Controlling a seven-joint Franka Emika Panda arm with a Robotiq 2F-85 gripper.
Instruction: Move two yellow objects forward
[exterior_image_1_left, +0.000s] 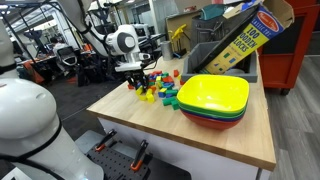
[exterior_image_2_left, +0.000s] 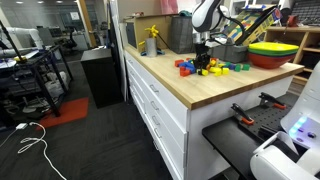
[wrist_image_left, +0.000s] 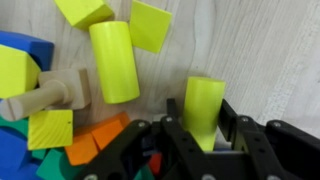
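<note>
In an exterior view, the table (exterior_image_1_left: 200, 140) has a light wooden top. The gripper (exterior_image_1_left: 137, 85) hangs low over a pile of coloured blocks (exterior_image_1_left: 165, 93) near the far edge. At 3 o'clock from the pile stands a stack of bowls (exterior_image_1_left: 215, 97), the top one yellow-green. A yellow box with dark letters (exterior_image_1_left: 245, 40) leans at 1 o'clock. The floor (exterior_image_1_left: 295, 130) is grey, and metal frames fill the room behind.

In an exterior view, the same wooden top (exterior_image_2_left: 170, 85) lies on white drawers (exterior_image_2_left: 160, 110). The gripper (exterior_image_2_left: 204, 66) is down at the blocks (exterior_image_2_left: 225, 68). A dark floor (exterior_image_2_left: 90, 140) carries a white cable (exterior_image_2_left: 30, 140) at 8 o'clock.

In the wrist view, the gripper (wrist_image_left: 203, 120) enters from 6 o'clock. Its black jaws are closing around one yellow cylinder (wrist_image_left: 203, 95), which lies on the pale wood surface (wrist_image_left: 270, 50). The second yellow cylinder (wrist_image_left: 115, 60) lies at 10 o'clock from it, apart from it. Two yellow cubes (wrist_image_left: 150, 25) sit at 12 o'clock of that one. A plain wooden peg (wrist_image_left: 45, 97) and an orange block (wrist_image_left: 100, 135) lie toward 8 o'clock.
</note>
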